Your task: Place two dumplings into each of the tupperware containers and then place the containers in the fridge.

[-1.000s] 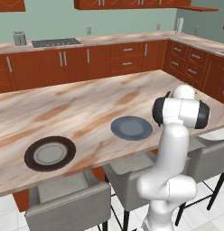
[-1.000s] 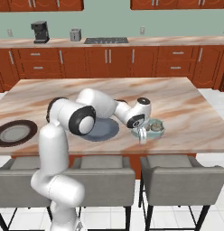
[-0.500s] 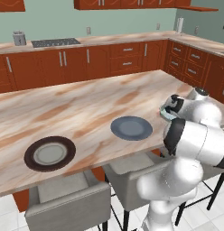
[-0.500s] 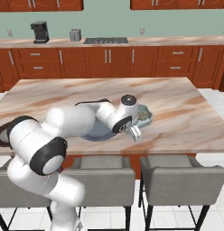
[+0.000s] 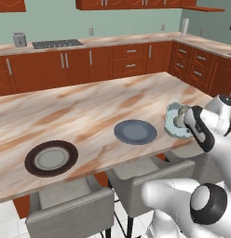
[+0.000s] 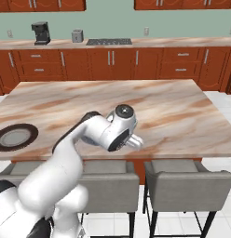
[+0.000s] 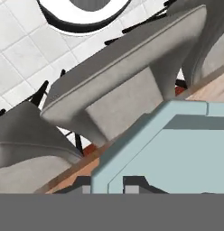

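1. Your gripper is pressed together on the rim of a tupperware container. In the hand view, one dark fingertip sits on either side of the pale blue wall, with the wall between them.

2. In the left base view, that tupperware container lies to the right of the grey-blue plate. It is near the plate but not touching it, and close to the front edge of the island counter.

3. The key relation is that the pinch lands near a rounded corner of the tub, not at the middle of a side. From your fingertips, the tub's body runs away and off to one side, so most of its weight probably hangs beyond the grip.

4. You cannot tell its long axis with confidence, nor whether its base is clear of the counter. Its contents are too small to make out.

5. On the opposite side of the grey-blue plate, well apart from it, sits the dark-rimmed plate. It is farther from your hand and takes no part in the carry.

6. Grey chairs stand below the tub, past the counter's front edge on the plate's near side. A slip there would likely drop the tub off the counter, so judge the carry to the fridge as one to make level and slow.
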### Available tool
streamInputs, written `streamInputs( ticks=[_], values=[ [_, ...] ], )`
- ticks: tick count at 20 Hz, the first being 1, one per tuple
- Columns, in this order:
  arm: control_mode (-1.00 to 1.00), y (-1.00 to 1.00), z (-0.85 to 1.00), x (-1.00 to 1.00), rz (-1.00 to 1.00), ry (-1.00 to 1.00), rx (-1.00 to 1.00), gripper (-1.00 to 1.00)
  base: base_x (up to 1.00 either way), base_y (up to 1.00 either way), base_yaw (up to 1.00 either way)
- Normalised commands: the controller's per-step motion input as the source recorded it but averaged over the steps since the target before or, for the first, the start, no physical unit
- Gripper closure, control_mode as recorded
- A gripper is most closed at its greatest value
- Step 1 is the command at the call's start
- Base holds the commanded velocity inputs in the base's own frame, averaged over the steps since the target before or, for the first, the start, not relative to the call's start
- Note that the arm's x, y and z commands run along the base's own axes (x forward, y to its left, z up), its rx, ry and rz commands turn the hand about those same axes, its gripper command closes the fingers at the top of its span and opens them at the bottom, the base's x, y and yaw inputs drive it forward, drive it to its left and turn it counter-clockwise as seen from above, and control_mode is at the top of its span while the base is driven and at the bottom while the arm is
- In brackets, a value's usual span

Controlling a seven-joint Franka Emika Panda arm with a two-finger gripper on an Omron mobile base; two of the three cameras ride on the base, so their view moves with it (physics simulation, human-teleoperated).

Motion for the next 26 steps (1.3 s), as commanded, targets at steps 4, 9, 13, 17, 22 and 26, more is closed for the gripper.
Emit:
streamInputs(
  ticks=[4, 9, 13, 17, 22, 26],
  values=[
    [-1.0, 0.82, 0.05, -0.78, 0.53, 0.14, -0.39, 1.0, 0.0, 0.0, 0.0],
    [-1.0, 0.88, 0.02, -0.27, 0.44, 0.14, -0.34, 1.0, 0.0, 0.0, 0.0],
    [-1.0, 0.2, 0.0, 0.0, 0.38, 0.06, -0.01, 1.0, 0.0, 0.0, 0.0],
    [-1.0, 0.06, 0.11, 0.1, 0.34, 0.13, 0.0, 1.0, 0.0, 0.0, 0.0],
    [-1.0, 0.13, 0.06, 0.1, 0.23, 0.14, -0.04, 1.0, 0.0, 0.0, 0.0],
    [1.0, 0.09, 0.03, 0.0, 0.09, 0.05, -0.03, 1.0, -0.1, 0.05, 0.08]
  ],
)
